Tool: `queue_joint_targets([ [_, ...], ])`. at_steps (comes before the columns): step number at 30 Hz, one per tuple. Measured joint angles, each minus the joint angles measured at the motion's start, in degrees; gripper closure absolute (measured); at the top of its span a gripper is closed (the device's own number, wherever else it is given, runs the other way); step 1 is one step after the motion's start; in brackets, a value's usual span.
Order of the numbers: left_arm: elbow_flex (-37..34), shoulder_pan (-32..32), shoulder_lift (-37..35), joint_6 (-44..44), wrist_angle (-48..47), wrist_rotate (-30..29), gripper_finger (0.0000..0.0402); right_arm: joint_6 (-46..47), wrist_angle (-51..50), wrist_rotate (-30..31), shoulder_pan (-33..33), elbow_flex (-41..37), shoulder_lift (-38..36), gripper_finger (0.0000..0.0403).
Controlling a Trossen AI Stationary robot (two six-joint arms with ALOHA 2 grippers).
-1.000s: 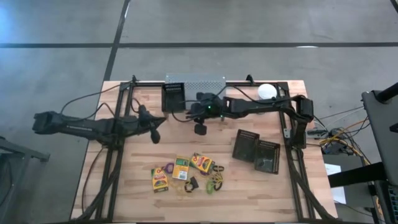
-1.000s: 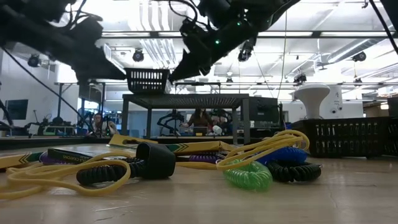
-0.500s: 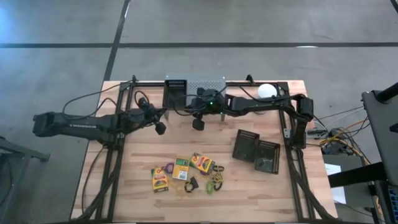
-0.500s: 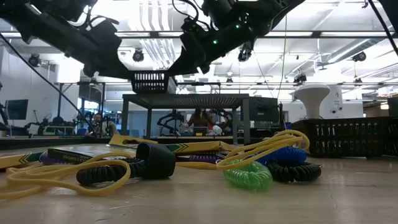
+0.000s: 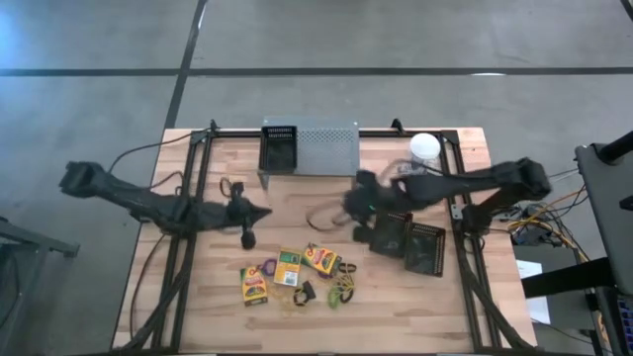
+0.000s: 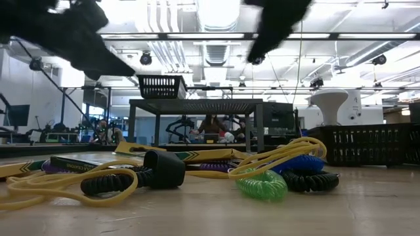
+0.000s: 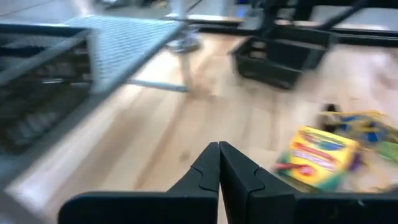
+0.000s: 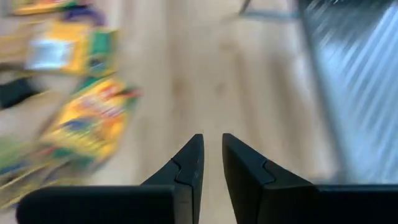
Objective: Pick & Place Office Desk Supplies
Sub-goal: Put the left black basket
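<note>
High view: crayon boxes (image 5: 287, 268) below left tool (image 5: 247, 238)

High view: looking straight down on the whole counter (image 5: 396, 297) and surrounding floor. Low view: sitting at counter height, facing level across the nearby coiled bands (image 6: 262, 183) into the room. The 2 wrist views: looking close past each arm's fingers, both taking in the crayon boxes (image 7: 317, 155) the high view is also showing.

Wooden table (image 5: 415, 307), crayon boxes (image 5: 288, 268) and rubber bands (image 5: 341, 291) clustered near front edge, left gripper (image 5: 247, 238) above them, right gripper (image 5: 361, 234) beside two black trays (image 5: 408, 239), grey perforated shelf (image 5: 326, 137) at back.
</note>
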Motion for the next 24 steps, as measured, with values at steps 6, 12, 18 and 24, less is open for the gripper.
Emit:
queue_joint_targets([
  [6, -4.56, -11.12, 4.51, -0.02, 11.92, -8.79, 0.0396, 22.19, -5.91, -2.83, 9.82, -7.90, -6.04, 0.0317],
  [12, -4.62, -12.29, 7.70, -2.16, 12.41, -11.11, 0.0396, 28.76, -6.31, -3.02, 14.89, -16.20, -7.59, 0.0242],
  [18, -4.62, -12.15, 8.91, -2.12, 12.53, -12.22, 0.0396, 29.33, -5.78, -3.71, 16.15, -19.97, -6.34, 0.0206],
  [24, -4.62, -12.16, 8.96, -2.12, 12.40, -12.45, 0.0396, 26.90, -4.54, -7.50, 16.14, -20.66, -3.18, 0.0226],
])
